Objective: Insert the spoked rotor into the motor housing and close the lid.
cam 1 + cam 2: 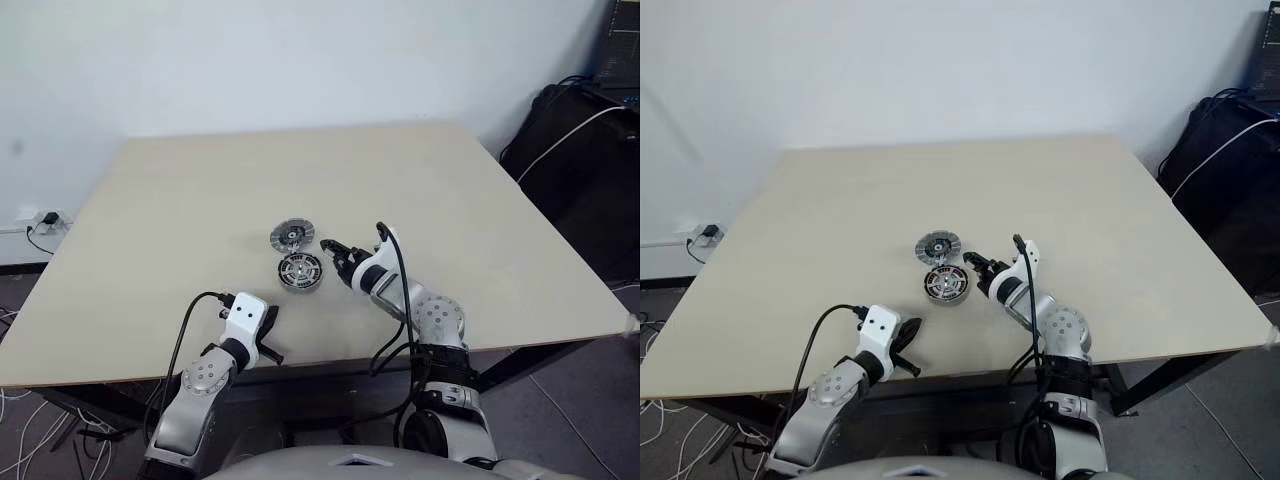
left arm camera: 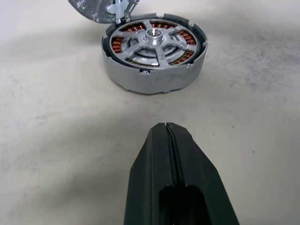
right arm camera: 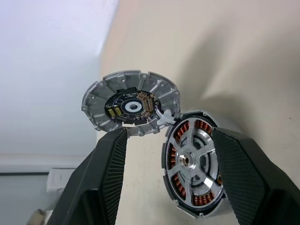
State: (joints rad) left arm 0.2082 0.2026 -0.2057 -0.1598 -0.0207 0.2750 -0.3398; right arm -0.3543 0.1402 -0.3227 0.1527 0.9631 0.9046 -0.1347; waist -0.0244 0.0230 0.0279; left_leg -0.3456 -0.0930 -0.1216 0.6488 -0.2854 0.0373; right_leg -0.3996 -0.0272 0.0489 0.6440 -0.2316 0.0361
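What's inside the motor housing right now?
The spoked rotor sits inside the motor housing, copper windings visible between its spokes. Whatever lies beneath the rotor is covered. The lid lies open beside it.

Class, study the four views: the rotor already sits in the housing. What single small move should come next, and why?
Probably the right hand, open beside the motor housing, should reach for the lid. The spoked rotor is seated, and the lid lies open, inner face up, at the housing's far edge.
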